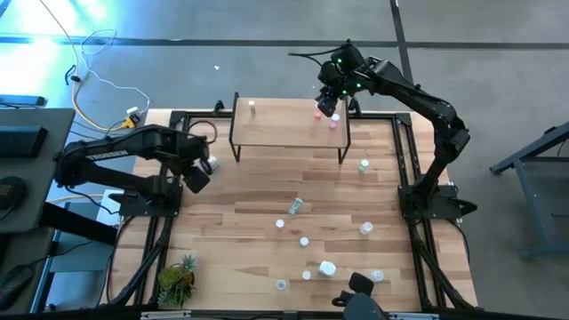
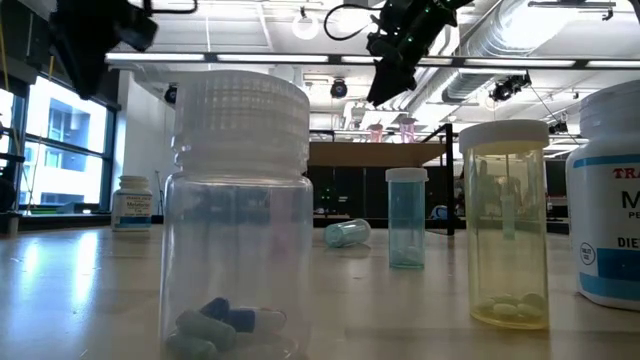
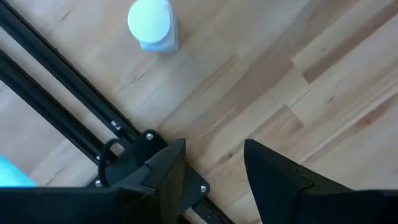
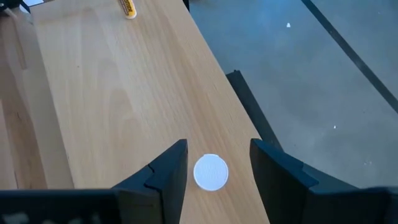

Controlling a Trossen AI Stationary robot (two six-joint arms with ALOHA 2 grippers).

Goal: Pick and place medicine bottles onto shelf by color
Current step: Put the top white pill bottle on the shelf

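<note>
The shelf stands at the table's far edge. On it are a small vial near its left end and two pink bottles near its right end. My right gripper hangs open above that right end. In the right wrist view its fingers stand on either side of a round white cap without touching it; that bottle stands upright on the shelf board. My left gripper moves open over the table's left side, beside a white-capped bottle. Several more bottles stand or lie on the near half of the tabletop.
A green vial lies on its side mid-table and another stands by the right frame rail. A potted plant sits at the near left corner. In the low view a big clear bottle and a yellow vial stand close to the camera.
</note>
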